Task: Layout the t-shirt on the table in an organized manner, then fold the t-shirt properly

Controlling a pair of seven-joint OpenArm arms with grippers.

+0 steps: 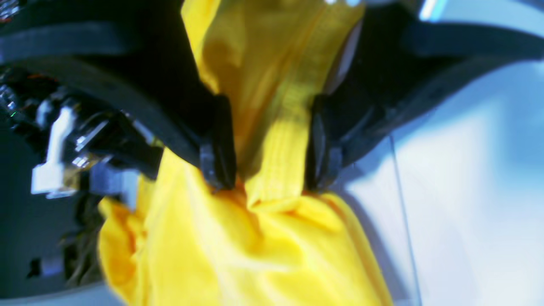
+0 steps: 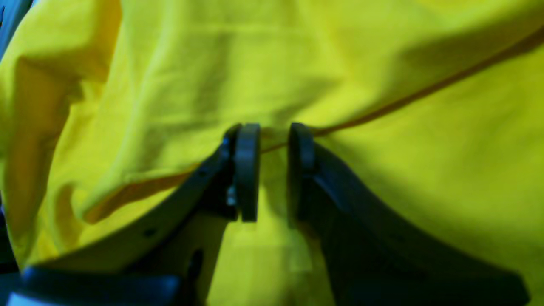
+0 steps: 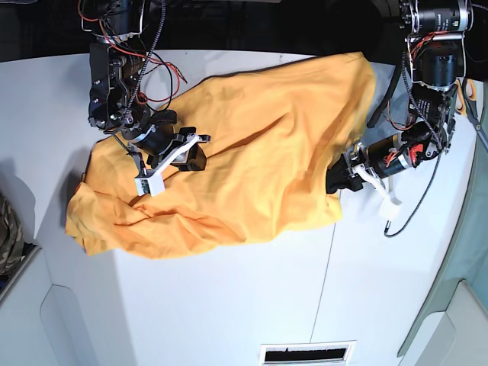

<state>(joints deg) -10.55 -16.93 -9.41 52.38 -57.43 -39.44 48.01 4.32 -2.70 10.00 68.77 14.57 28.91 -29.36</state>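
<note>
The orange-yellow t-shirt (image 3: 259,145) lies loosely spread and wrinkled across the white table (image 3: 229,305), bunched at its left end. My left gripper (image 3: 335,181) is at the shirt's right lower edge. In the left wrist view the left gripper (image 1: 268,182) is closing on a ribbed band of the t-shirt (image 1: 238,255). My right gripper (image 3: 145,183) is on the shirt's left part. In the right wrist view the right gripper (image 2: 274,129) is just over a fold of the t-shirt (image 2: 382,63) along a seam, with the jaws part open.
Camouflage-patterned fabric (image 3: 8,229) shows at the left edge, off the table. A thin dark seam line (image 3: 328,267) runs down the tabletop. A vent slot (image 3: 305,354) sits at the front edge. Bare white table (image 1: 467,191) lies beside the left gripper.
</note>
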